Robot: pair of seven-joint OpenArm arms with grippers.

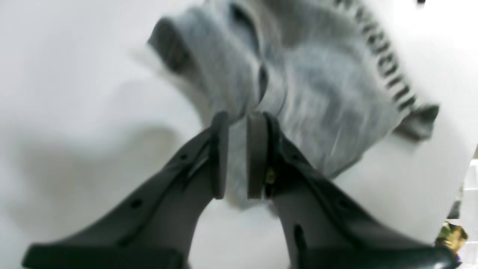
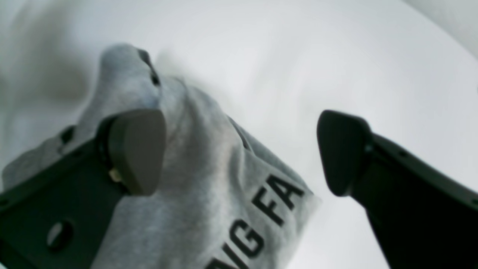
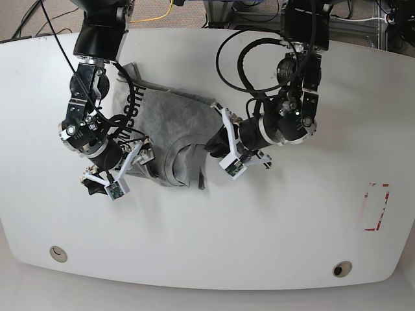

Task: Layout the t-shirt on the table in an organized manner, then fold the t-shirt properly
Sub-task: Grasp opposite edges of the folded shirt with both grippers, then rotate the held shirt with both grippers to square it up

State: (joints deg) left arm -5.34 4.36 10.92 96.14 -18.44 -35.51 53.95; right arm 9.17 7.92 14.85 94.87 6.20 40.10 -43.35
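The heather-grey t-shirt (image 3: pixel 170 126) lies crumpled on the white table (image 3: pixel 272 227), left of centre, with dark lettering along its far left edge. My left gripper (image 3: pixel 213 144) is at the shirt's right edge. In the left wrist view the left gripper (image 1: pixel 239 119) is nearly shut and empty above the t-shirt (image 1: pixel 317 86), which lies on the table beyond the pads. My right gripper (image 3: pixel 117 170) is at the shirt's lower left edge. In the right wrist view the right gripper (image 2: pixel 239 149) is wide open, one finger (image 2: pixel 138 149) over the t-shirt (image 2: pixel 209 194), the other over bare table (image 2: pixel 298 56).
A red dashed rectangle (image 3: pixel 375 206) is marked near the table's right edge. Two round grommet holes sit near the front edge, one at the left (image 3: pixel 58 253) and one at the right (image 3: pixel 342 267). Cables hang from the arm bases at the back.
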